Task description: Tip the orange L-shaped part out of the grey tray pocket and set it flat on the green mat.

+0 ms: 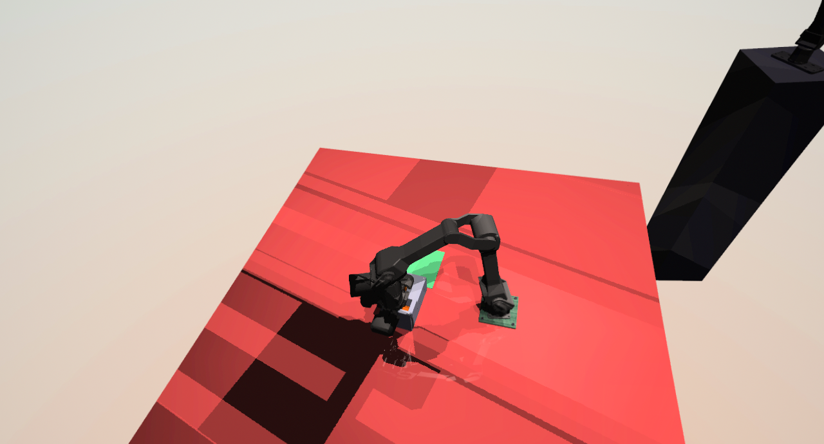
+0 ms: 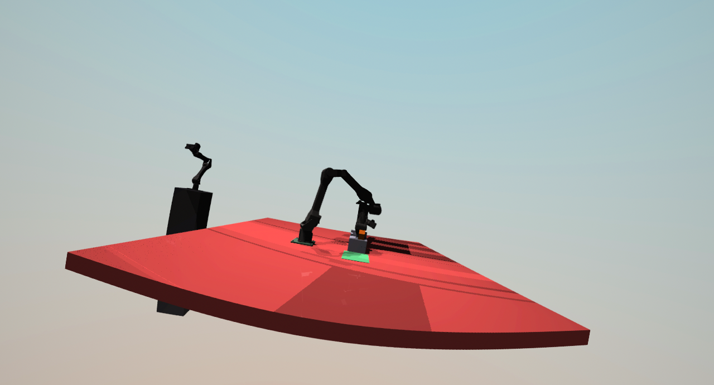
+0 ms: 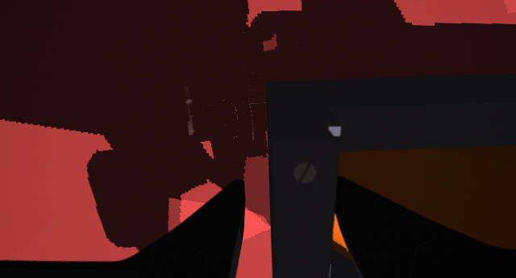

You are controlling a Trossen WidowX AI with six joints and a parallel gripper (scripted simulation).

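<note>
Top: gripper low over the tray, half spread, pinching nothing; a sliver of the orange part shows beside it.
Exterior: part seems tipped up above the tray; green mat bare.
Wrist: fingers straddle the tray rim; part in shadow.
Progress: pressing stage; pinch, lift, placing remain.
Surroundings: red table, black pillar.

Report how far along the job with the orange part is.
Done: the gripper is down at the grey tray, its fingers straddling the tray's wall. In hand: pressing the orange L-shaped part, gripping nothing; whether it has tipped is unclear. Left: pinching, lifting, and placing it on the green mat.
</note>
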